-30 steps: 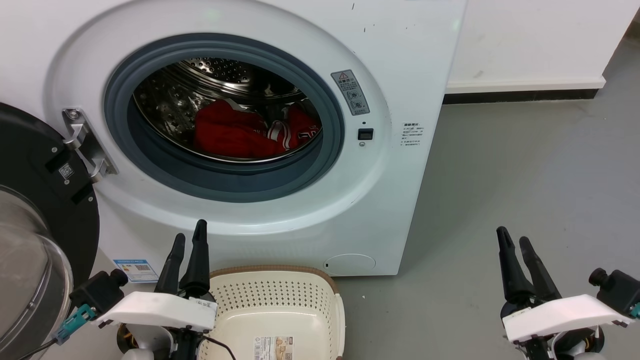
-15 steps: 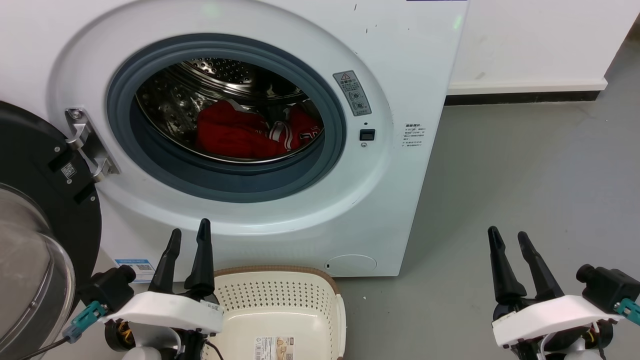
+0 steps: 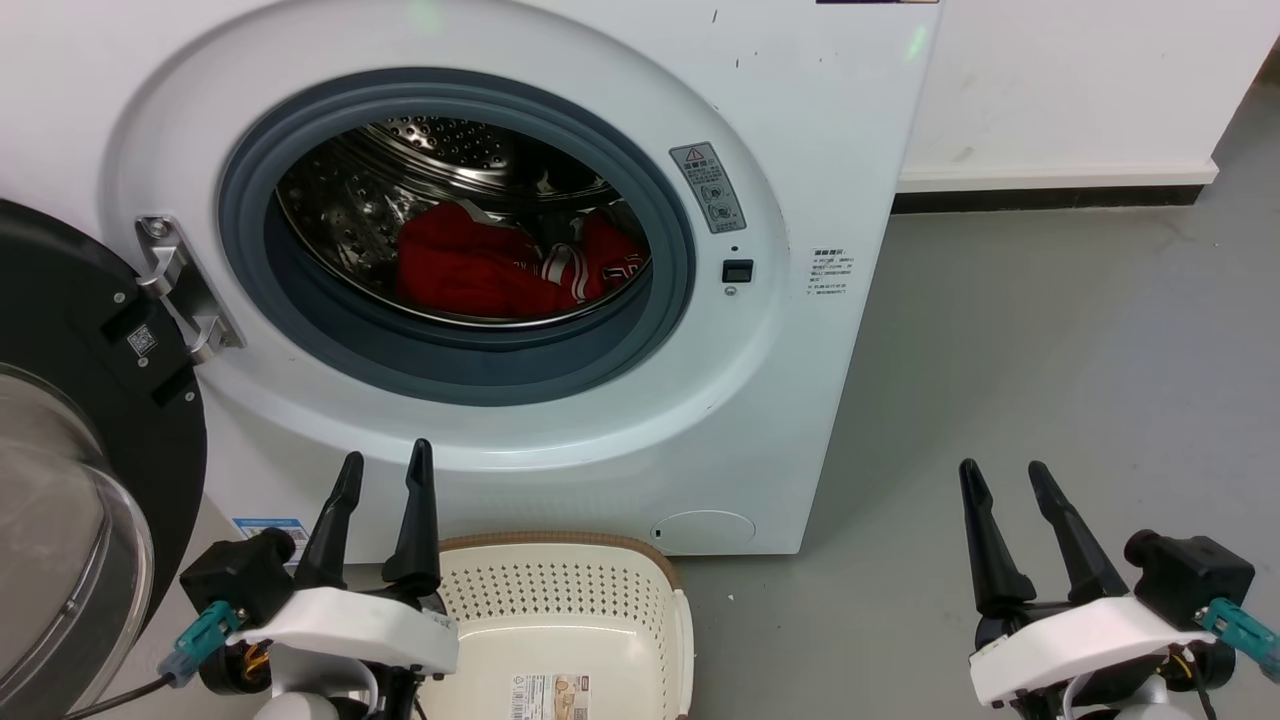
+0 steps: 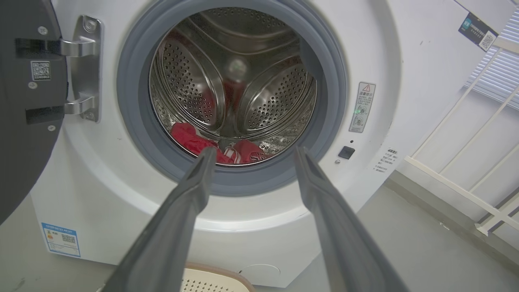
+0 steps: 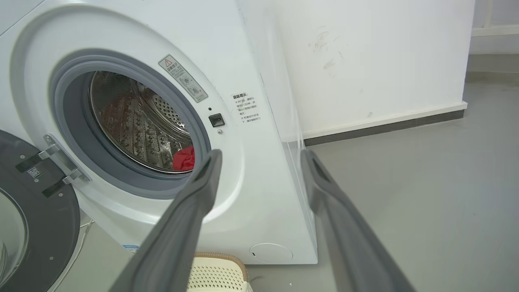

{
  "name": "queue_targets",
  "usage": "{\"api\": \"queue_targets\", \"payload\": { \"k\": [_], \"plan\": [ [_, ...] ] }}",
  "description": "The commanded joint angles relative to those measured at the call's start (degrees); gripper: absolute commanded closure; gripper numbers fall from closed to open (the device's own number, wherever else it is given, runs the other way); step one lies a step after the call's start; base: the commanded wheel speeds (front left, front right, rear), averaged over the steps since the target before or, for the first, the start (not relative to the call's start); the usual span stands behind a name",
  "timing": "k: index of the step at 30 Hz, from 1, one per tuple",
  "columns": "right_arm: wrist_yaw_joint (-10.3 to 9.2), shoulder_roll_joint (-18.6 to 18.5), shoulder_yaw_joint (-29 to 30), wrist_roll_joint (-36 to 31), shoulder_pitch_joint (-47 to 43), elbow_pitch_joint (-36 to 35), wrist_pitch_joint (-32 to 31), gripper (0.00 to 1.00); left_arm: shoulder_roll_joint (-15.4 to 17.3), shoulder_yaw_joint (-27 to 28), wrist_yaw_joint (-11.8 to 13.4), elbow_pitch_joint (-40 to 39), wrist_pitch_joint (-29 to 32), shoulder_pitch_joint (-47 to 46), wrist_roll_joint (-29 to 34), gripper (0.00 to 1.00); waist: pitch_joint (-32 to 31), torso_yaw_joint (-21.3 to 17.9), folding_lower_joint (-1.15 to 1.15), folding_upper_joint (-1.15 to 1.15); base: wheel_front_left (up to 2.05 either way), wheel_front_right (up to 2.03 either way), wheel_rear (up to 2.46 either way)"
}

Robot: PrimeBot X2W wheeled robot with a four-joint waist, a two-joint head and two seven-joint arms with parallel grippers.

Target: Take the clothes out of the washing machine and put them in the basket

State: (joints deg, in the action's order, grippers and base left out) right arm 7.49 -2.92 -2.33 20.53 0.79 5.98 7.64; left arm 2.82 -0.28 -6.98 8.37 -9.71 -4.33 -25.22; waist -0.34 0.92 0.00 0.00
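The left claw (image 3: 387,452) and right claw (image 3: 1001,466) — both released, empty — stood low before the washer (image 3: 800,150), probably ready to reach in. The clothes (image 3: 470,270) lay at the bottom of the drum (image 3: 440,150); the basket (image 3: 550,541) stood just below, to receive them.

The grey floor (image 3: 1050,340) is carrying the washing machine (image 3: 790,420) at upper left, with the basket (image 3: 560,590) sitting at bottom centre.

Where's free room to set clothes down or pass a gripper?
Free: inside the basket, bare but for its label; grey floor right of the washing machine, up to the wall; the drum mouth above the clothes. Crowded: left side, where the open door hangs beside the left gripper.
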Motion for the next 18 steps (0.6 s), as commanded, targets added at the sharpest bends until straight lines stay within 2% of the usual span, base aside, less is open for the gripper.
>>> {"api": "queue_targets", "payload": {
  "k": [1,18],
  "plan": [
    [0.01,0.0,-0.1,-1.6,-0.5,-0.7,0.5,0.00,0.1,-0.2,0.2,-0.6,-0.5,0.0,1.5,0.00,0.0,0.0,0.00,0.00,0.00,0.00,0.00],
    [0.00,0.0,-0.5,-11.0,-1.3,-1.4,0.9,0.00,0.1,-0.2,0.8,0.7,-2.7,0.0,10.9,0.00,-0.1,0.1,0.00,0.00,0.00,0.00,0.00]
  ]
}}
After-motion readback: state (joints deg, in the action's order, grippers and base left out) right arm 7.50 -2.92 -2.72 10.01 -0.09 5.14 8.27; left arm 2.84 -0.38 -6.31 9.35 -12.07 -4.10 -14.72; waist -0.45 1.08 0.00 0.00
